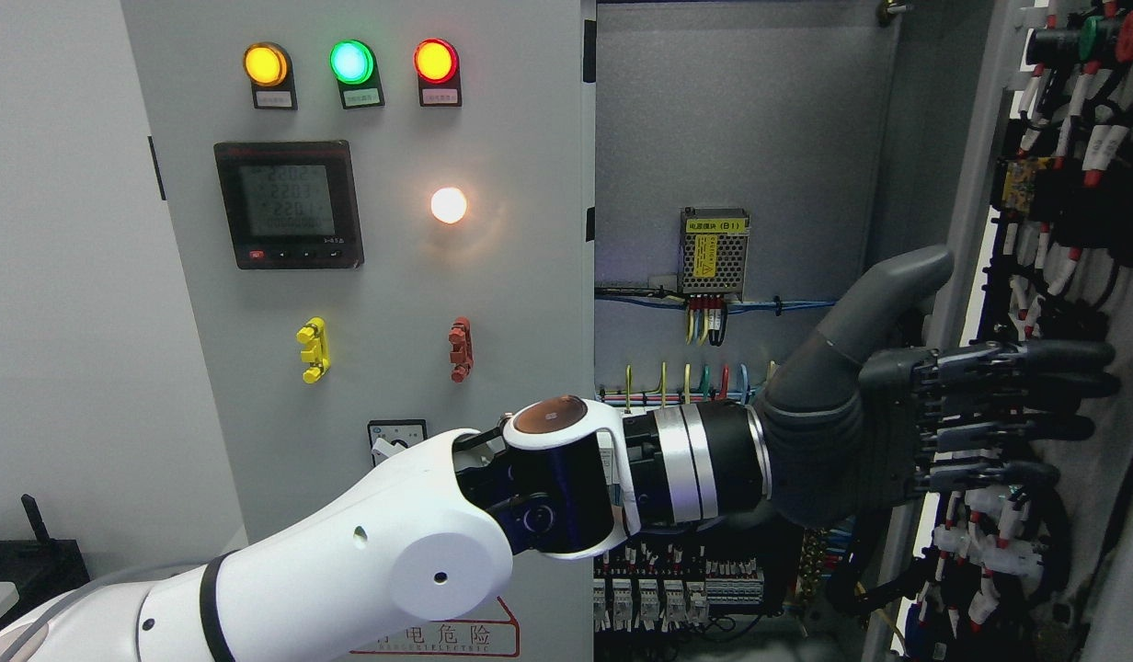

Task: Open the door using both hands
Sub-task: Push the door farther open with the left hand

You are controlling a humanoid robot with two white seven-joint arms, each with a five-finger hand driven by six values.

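Note:
The grey cabinet has two doors. The left door [511,303] is closed and carries four lit lamps, a meter [288,204] and two small handles. The right door [980,184] is swung open to the right, so its wired inner face [1081,230] shows. My left arm comes in from the lower left and reaches across the opening. My left hand [1017,405] is open. Its fingers [1035,386] lie stretched out flat against the right door's inner face near its edge, and the thumb [898,285] points up. My right arm is not in view.
The open cabinet [741,138] shows a grey back panel, a small power supply [714,253], coloured wires and rows of terminal blocks [677,593] low down. A white wall [61,276] is on the left, with a dark object [24,552] at the lower left.

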